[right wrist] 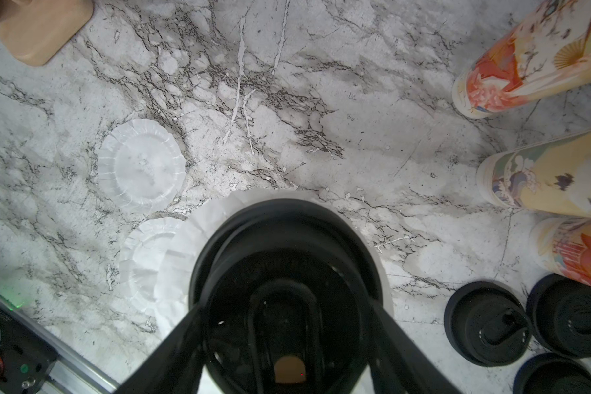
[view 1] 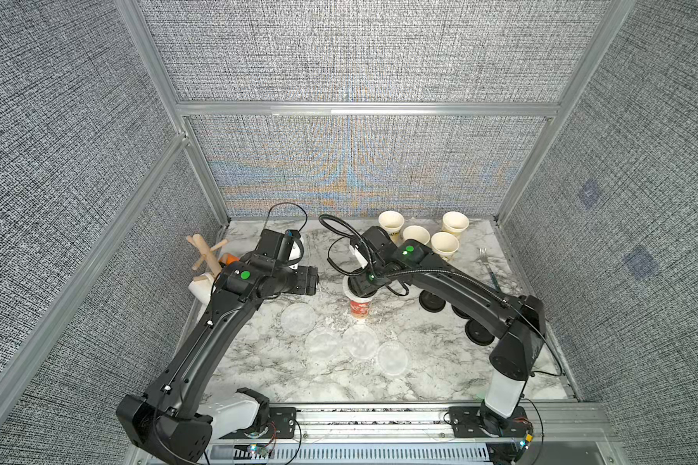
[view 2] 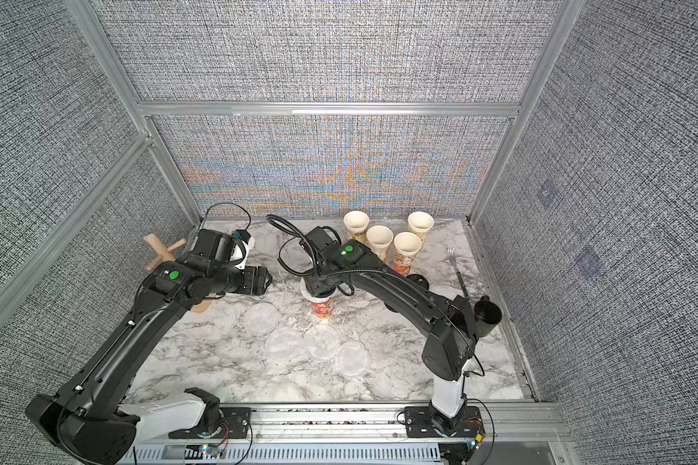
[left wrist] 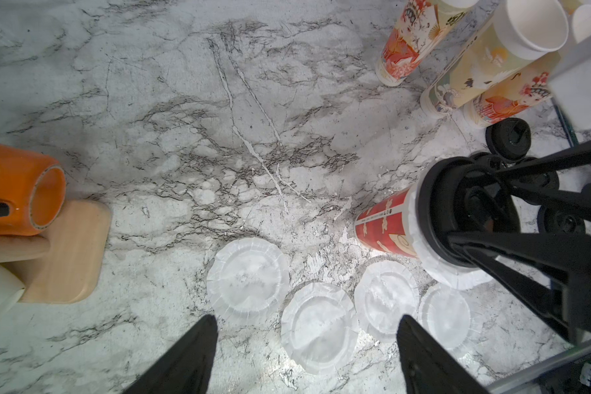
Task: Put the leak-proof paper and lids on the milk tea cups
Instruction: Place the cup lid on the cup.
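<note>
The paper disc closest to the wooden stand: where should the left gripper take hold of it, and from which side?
Probably its pleated rim, on the side facing the wooden stand. The paper disc lies flat on the table, so only the edge can be pinched, from above; its opposite edge is crowded by a neighbouring disc. The left gripper is open.

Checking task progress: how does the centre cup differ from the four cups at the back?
Mouth: the centre cup is capped with leak-proof paper and a black lid, gripped by the right tool. The back cups are open, with their cream insides showing.
Place: the centre cup stands alone near the loose discs. The back cups cluster together farther back.
Shared: all are upright printed paper cups.
</note>
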Controlling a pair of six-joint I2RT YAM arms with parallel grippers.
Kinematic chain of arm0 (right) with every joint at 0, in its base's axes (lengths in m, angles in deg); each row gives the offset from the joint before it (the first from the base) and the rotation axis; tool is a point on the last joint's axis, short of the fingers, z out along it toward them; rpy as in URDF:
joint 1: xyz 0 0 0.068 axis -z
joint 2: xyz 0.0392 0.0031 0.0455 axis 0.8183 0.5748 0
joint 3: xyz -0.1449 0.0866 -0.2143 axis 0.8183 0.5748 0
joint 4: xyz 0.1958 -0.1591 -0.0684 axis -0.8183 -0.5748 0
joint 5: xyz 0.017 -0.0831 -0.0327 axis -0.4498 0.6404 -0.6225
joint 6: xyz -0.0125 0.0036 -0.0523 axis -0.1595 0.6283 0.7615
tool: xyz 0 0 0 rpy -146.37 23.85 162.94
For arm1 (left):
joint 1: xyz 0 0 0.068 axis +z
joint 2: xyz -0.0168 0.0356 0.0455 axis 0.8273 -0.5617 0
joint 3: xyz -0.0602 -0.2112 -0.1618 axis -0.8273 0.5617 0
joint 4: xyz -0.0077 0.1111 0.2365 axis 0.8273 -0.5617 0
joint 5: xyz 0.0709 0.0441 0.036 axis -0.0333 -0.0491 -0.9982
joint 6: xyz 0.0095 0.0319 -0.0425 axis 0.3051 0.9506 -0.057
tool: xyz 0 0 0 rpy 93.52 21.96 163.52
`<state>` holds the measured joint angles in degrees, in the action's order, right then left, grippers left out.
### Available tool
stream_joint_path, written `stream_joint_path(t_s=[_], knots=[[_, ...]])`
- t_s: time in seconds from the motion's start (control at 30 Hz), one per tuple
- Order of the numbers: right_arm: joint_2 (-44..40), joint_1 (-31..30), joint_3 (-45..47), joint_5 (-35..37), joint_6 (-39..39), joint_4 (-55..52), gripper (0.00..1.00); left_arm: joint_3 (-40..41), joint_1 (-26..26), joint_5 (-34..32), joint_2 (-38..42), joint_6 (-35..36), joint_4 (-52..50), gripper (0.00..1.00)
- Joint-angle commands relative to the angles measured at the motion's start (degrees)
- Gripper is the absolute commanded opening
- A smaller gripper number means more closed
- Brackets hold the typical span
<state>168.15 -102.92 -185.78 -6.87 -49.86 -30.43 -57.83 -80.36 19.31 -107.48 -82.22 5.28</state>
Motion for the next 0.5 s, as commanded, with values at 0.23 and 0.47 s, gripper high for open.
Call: stream_joint_path(t_s=[0.23,0.47], knots=[[0.6,-0.4,-0.3,-0.8,0.3,0.3,0.72,0.3,0.3,0.0,0.2,0.8,0.2,0.84],[0.3,-0.6,-0.1,-0.6,0.1,-0.2,0.80,0.4,0.4,0.2,0.1,0.8,0.2,0.84]])
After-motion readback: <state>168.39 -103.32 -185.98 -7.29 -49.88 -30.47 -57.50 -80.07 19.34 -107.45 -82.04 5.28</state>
